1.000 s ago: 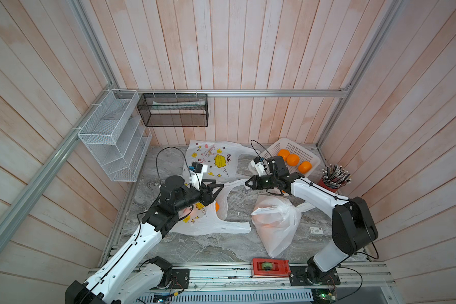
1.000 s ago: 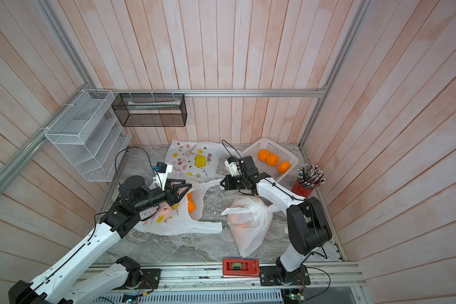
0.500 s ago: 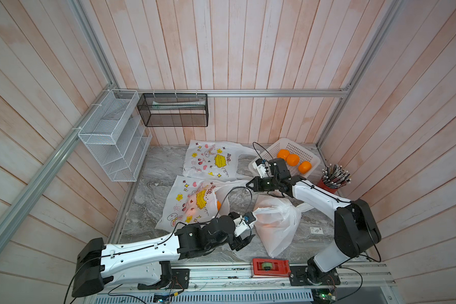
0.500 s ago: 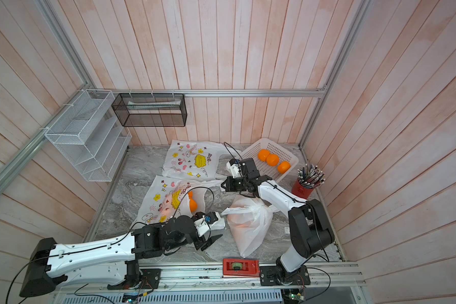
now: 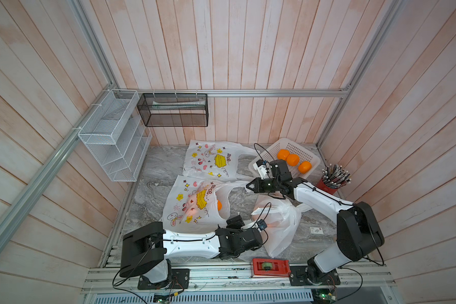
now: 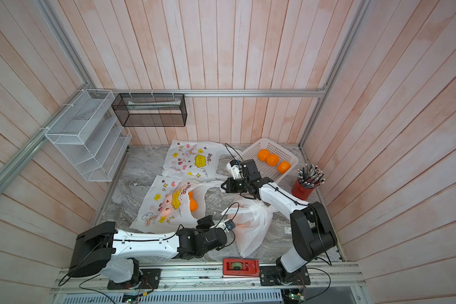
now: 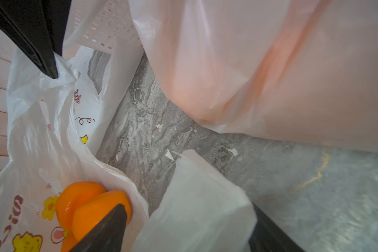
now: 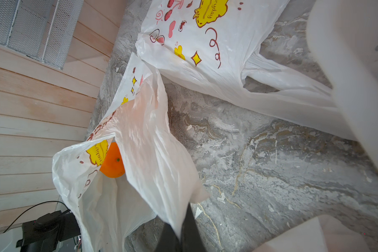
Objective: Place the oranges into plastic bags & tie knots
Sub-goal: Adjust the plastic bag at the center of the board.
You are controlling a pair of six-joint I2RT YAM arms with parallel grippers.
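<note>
A printed plastic bag (image 5: 195, 202) lies open at mid-table with oranges (image 6: 192, 204) inside, also seen in the wrist views (image 7: 92, 205) (image 8: 112, 162). My right gripper (image 5: 249, 185) (image 8: 184, 216) is shut on this bag's handle and holds it raised. My left gripper (image 5: 238, 223) (image 7: 188, 209) sits low at the bag's near side, open, with a loose white flap of bag between its fingers. A filled white bag (image 5: 279, 226) with a knot (image 5: 291, 209) lies to the right. Another printed bag (image 5: 211, 160) lies flat behind. More oranges (image 5: 292, 159) sit in the basket.
The white perforated basket (image 5: 309, 154) stands at the back right, with a red cup of pens (image 5: 333, 181) beside it. A red block (image 5: 270, 267) sits on the front rail. A wire shelf (image 5: 113, 136) and a black mesh basket (image 5: 173, 110) hang on the walls.
My left arm has swung from above the printed bag down to the table's front, and its jaws have opened wider. The right gripper has kept its hold and place.
</note>
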